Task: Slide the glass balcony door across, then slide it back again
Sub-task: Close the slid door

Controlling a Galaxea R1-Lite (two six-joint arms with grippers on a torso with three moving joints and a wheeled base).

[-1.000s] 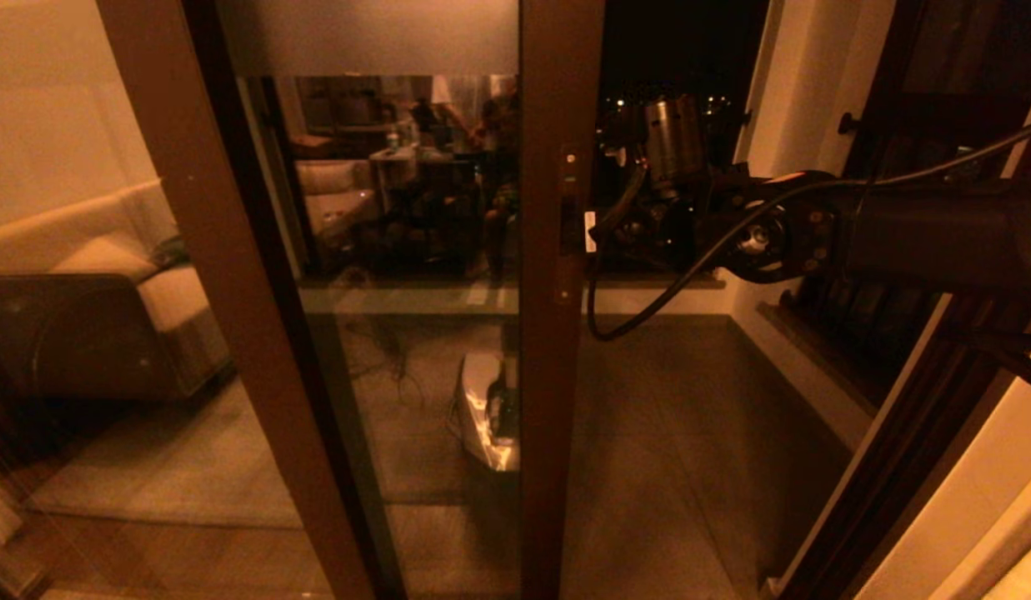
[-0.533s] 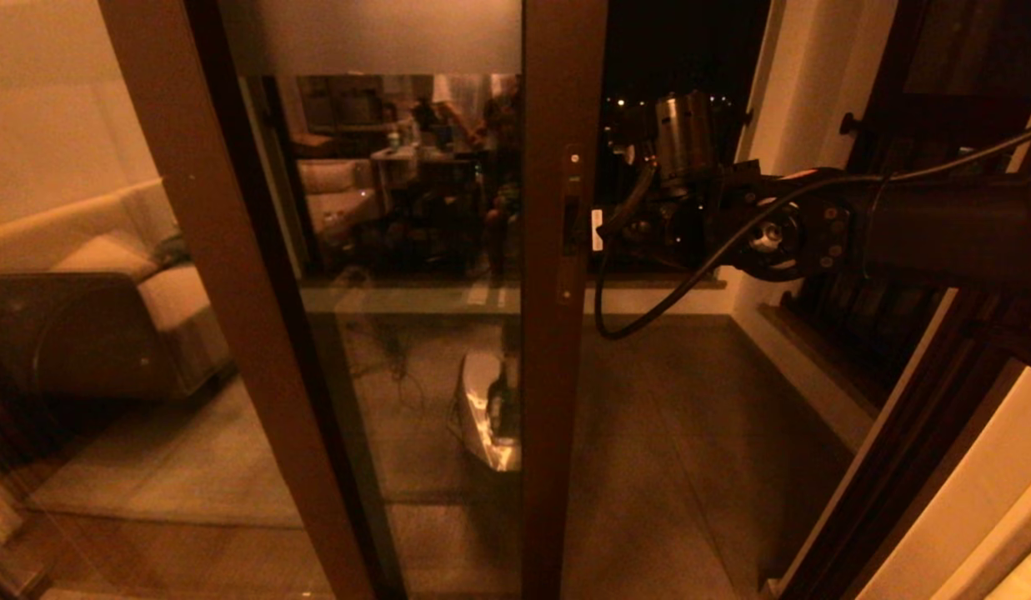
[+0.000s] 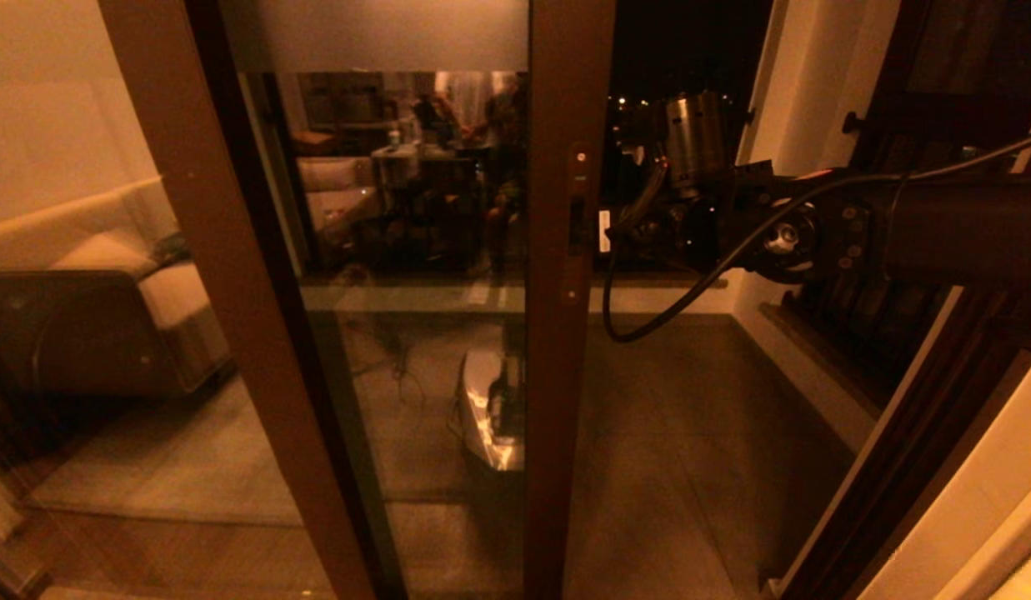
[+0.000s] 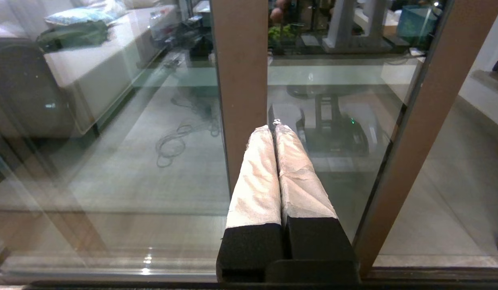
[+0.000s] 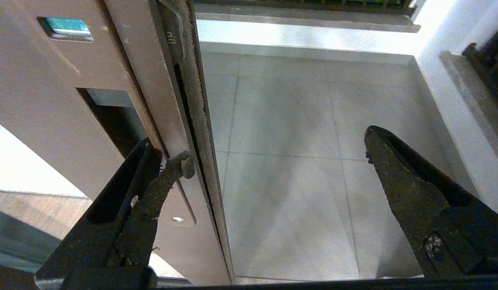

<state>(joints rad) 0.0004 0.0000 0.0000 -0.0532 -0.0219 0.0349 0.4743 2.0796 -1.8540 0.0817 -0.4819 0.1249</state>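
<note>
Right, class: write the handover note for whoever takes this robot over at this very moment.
Right gripper: open, one fingertip on the edge of the tall brown-framed glass balcony door, beside its slim recessed handle plate.
Left gripper: shut, parked low before the glass.
Door: partly open, crept rightward over the last second.
To do: finish this slide; which pass it is, unclear.

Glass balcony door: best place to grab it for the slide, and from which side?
Take the glass balcony door at the recessed handle plate on its brown upright, coming from the open balcony side. The right end effector is open there, one finger at the upright's edge.
</note>
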